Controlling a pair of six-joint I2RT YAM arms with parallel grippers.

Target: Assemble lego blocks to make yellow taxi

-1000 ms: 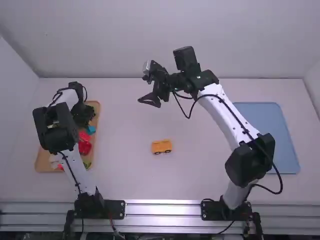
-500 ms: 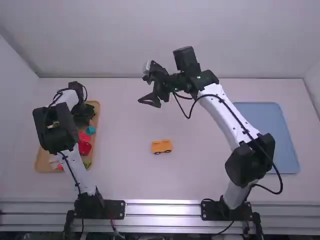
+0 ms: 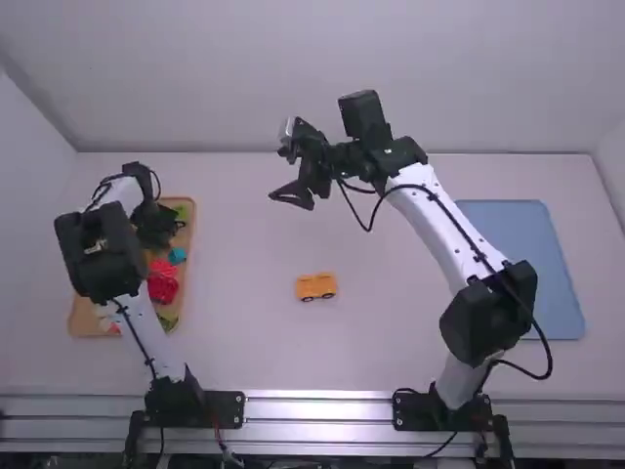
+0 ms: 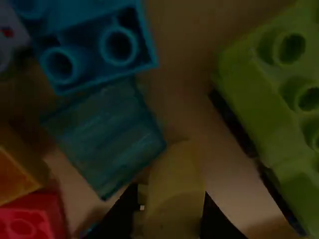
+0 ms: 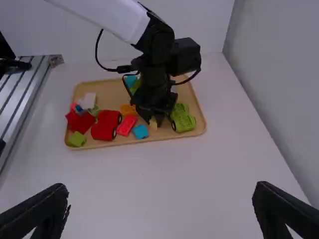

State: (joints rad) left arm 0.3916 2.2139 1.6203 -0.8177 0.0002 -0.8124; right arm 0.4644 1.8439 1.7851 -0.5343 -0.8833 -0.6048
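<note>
A white table carries two robot arms; the right arm reaches far across it, just where it was a second ago. Its gripper is spread wide, with nothing between its fingers. The left arm has shifted slightly since the earlier frames, its bulky black joint now a little farther left. At the right lies a flat blue tray; at the left, a wooden tray of loose blocks, the left gripper low over its far part. More of the green wheeled block at that far end now shows from above. On the table between the trays, unmoved, stands the yellow-orange wheeled piece. Smallest is a yellow block, pinched between the left gripper's nearly closed fingers, near a blue block.
</note>
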